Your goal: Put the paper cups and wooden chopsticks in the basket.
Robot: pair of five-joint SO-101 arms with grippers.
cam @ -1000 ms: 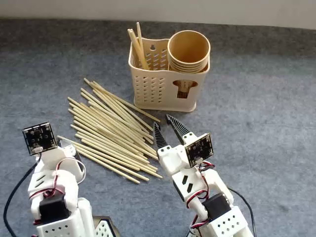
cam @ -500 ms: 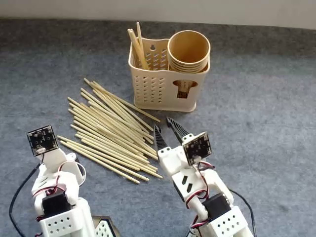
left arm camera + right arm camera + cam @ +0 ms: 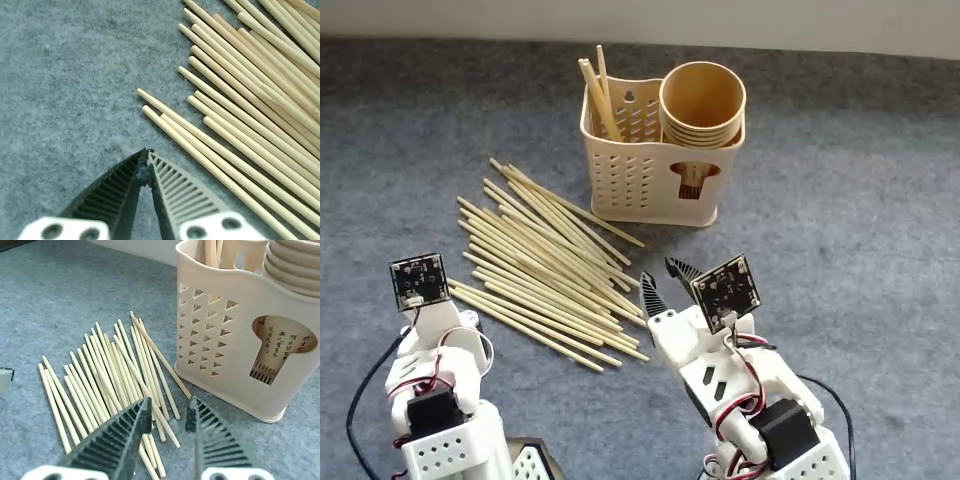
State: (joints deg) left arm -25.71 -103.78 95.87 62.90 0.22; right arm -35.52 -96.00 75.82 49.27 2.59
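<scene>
- Paper cups [image 3: 702, 100] are done: you have one nested stack, about five by the rims, in the basket [image 3: 640, 185] toward the far edge of the surface [image 3: 850, 210].
- Standing chopsticks [image 3: 598, 90]: about three, in the basket.
- Loose chopsticks [image 3: 545, 265]: roughly thirty toward the near-left corner, yet to go.
- Your right tool [image 3: 169, 412] hangs tips apart, empty; your left tool [image 3: 148, 159] has its tips together on nothing.

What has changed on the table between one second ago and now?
The right pincer, open and empty, drew back from the basket toward its own base. The left arm shifted slightly toward the loose chopsticks; the left pincer is shut on nothing. Nothing was grasped or released. The chopsticks, basket and paper cups stayed in place.
</scene>
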